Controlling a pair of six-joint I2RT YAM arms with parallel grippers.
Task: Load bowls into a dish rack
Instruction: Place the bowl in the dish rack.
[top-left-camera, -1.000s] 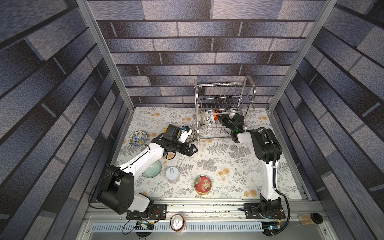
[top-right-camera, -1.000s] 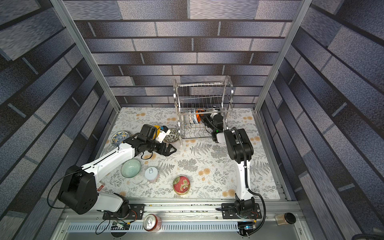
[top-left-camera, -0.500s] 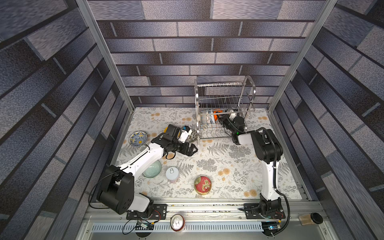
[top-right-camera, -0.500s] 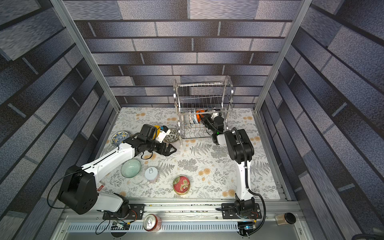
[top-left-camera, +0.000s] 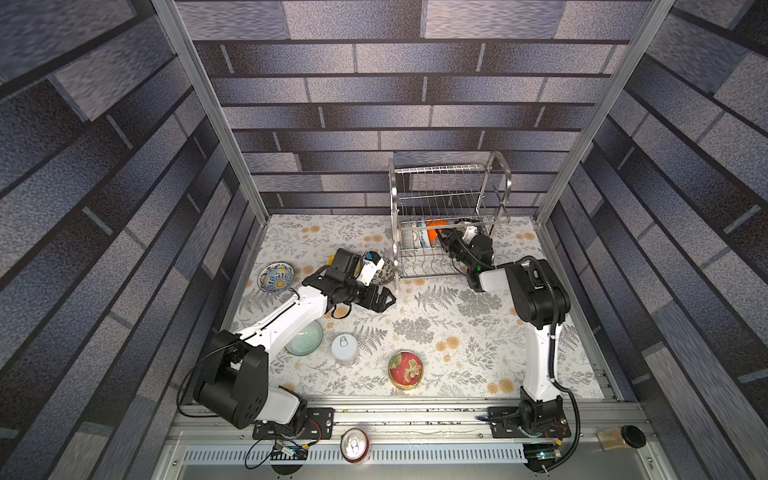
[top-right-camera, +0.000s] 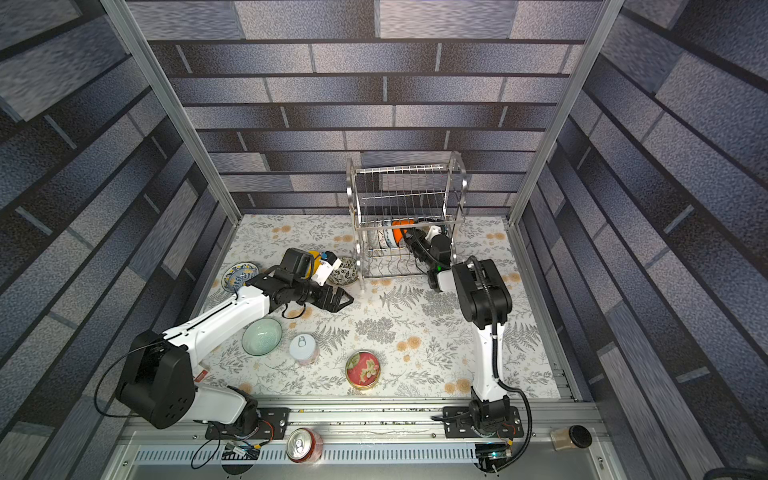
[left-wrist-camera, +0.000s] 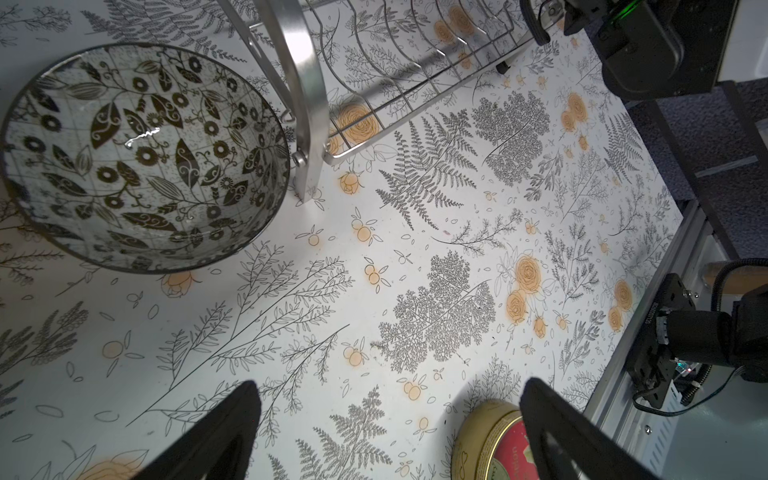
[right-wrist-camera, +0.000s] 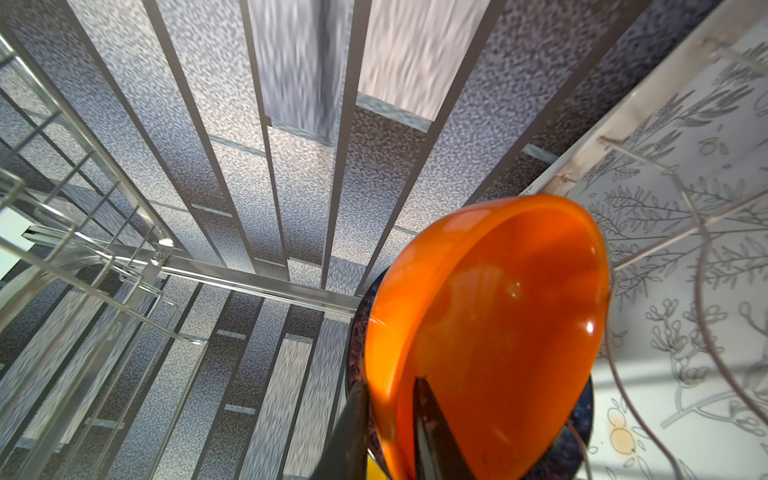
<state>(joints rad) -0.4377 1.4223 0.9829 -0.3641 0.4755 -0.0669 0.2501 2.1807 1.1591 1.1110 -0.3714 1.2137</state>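
Observation:
The dish rack (top-left-camera: 449, 199) (top-right-camera: 399, 187) stands at the back of the table. On its lower shelf the orange bowl (top-left-camera: 434, 232) (right-wrist-camera: 498, 332) stands on edge beside patterned bowls (top-left-camera: 411, 239). My right gripper (right-wrist-camera: 390, 382) (top-left-camera: 446, 237) reaches into the rack, shut on the orange bowl's rim. My left gripper (left-wrist-camera: 388, 382) (top-left-camera: 384, 299) hangs open and empty over the table, near a dark floral bowl (left-wrist-camera: 141, 158) (top-left-camera: 384, 270) by the rack's foot. A blue-and-yellow floral bowl (top-left-camera: 275, 277) and a pale green bowl (top-left-camera: 305, 338) lie to the left.
A white pull-tab can (top-left-camera: 345, 347) and a flat red tin (top-left-camera: 405, 369) (left-wrist-camera: 494, 440) sit near the front. A yellow bowl (top-right-camera: 314, 255) peeks out under the left wrist. A drink can (top-left-camera: 354, 444) and a small jar (top-left-camera: 621, 436) lie on the front rail.
The right gripper has shifted slightly inside the rack with the orange bowl. The left arm has not moved.

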